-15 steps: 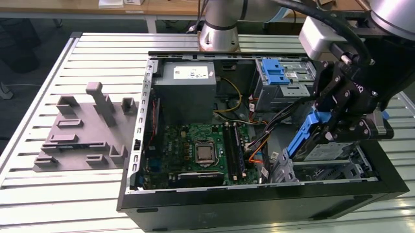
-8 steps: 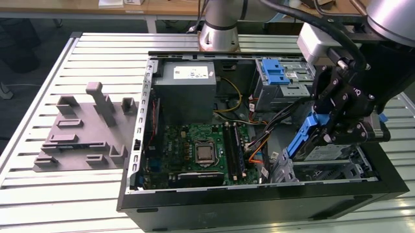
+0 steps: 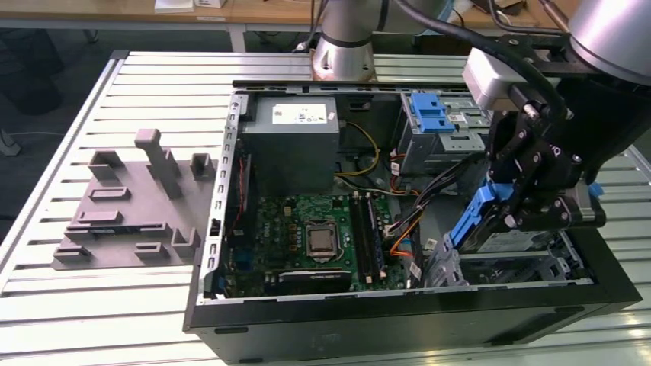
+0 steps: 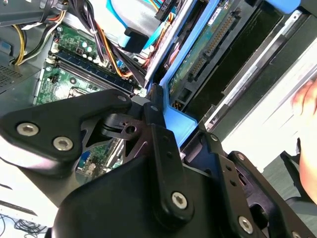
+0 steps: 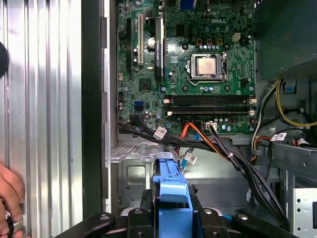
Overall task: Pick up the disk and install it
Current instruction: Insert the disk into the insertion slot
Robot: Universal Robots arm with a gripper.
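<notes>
Two fingers [image 4: 157,119] are clamping the disk [image 3: 476,219] by its blue frame [image 5: 171,191], holding it tilted above the metal bay [image 3: 529,267] at the exterior view's near right; cables [image 3: 432,191] just beside could be snagging it, and the tilt is risking a jam

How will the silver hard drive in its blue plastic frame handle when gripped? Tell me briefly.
Probably stiff: the silver hard drive hangs on edge in the black gripper without sagging. Likely fragile: its green circuit board is exposed. The smooth blue frame might flex or slip.
</notes>
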